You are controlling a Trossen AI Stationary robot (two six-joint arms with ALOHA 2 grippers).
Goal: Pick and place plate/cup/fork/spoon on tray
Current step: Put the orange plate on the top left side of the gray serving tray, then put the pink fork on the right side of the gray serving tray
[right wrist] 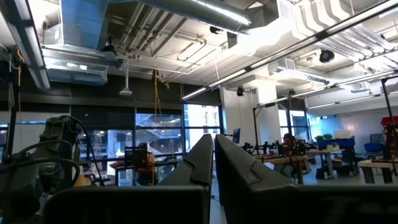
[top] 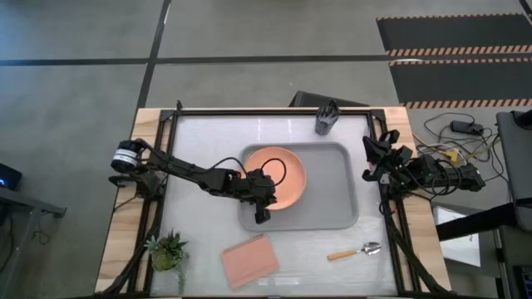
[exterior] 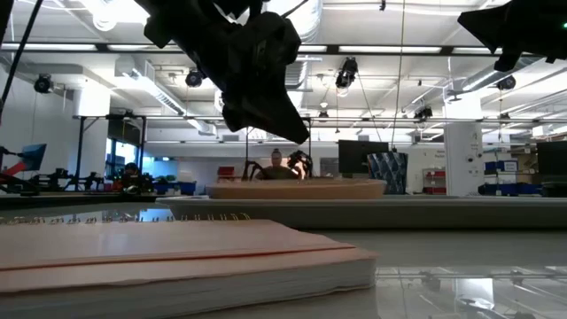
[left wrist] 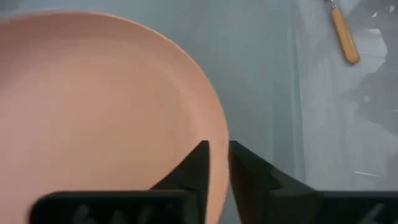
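The salmon-orange plate [top: 274,177] lies flat in the left half of the light-grey tray [top: 332,199]. My left gripper [top: 263,213] hovers above the plate's near rim [left wrist: 219,162], its fingers a narrow gap apart. The low view shows its fingertips [exterior: 297,133] clear above the plate [exterior: 297,188]. The dark cup [top: 326,120] stands on the table beyond the tray's far edge. The orange-handled spoon [top: 356,252] lies on the table near the tray's near right corner. I cannot make out the fork. My right gripper [top: 368,158] is shut and waits at the table's right edge.
A salmon-pink notebook [top: 249,260] lies near the table's front edge, and fills the foreground of the low view [exterior: 177,257]. A small potted plant [top: 169,252] stands at the near left corner. The tray's right half is bare.
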